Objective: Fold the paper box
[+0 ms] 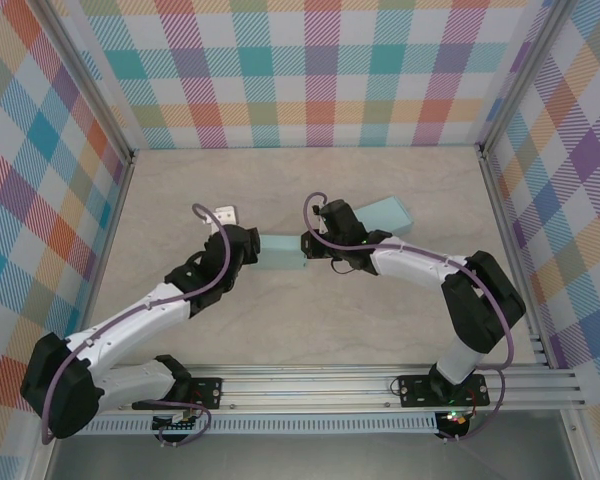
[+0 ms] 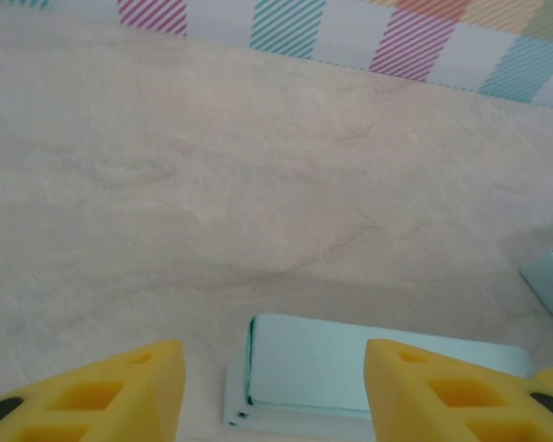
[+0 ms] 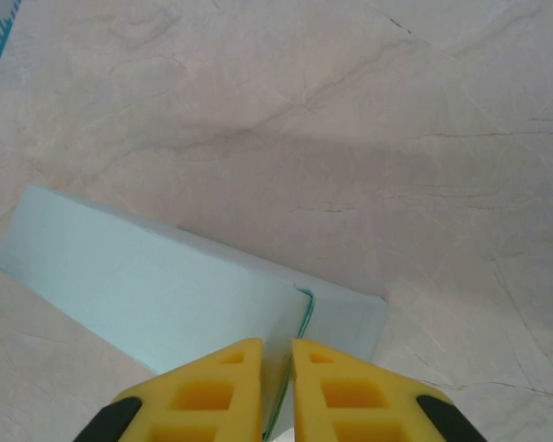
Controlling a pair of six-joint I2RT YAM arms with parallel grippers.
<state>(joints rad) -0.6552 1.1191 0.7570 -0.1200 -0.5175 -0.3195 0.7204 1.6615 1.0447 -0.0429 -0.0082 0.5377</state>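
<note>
1. Left arm point(image 1: 130, 325): reaches from the near rail up to the left end of the paper box point(image 1: 282, 250).

2. Left hand point(image 1: 242, 246): sits just left of the box's left end in the top view. In the left wrist view the left hand point(image 2: 272, 382) is spread wide. Its yellow fingers point(image 2: 120, 396) stand apart, with bare surface showing between the left finger and the box, while the right finger overlaps the box in the view. No contact observed.

3. Paper box: pale teal, lying on the beige surface point(image 1: 280, 330). It runs nearly straight across between the two hands. Layered edges show at the left end in the left wrist view.

4. Right hand point(image 1: 312, 246): at the right end of the box in the top view. In the right wrist view the right hand point(image 3: 277, 382) has its fingers point(image 3: 217, 391) pressed almost together. A thin edge of the box point(image 3: 166, 285) is pinched in the narrow gap between them. The rest of the box extends away from the hand, flat on the surface.

5. Right arm point(image 1: 460, 290): lies right of the box and bends back to the near rail.
</note>
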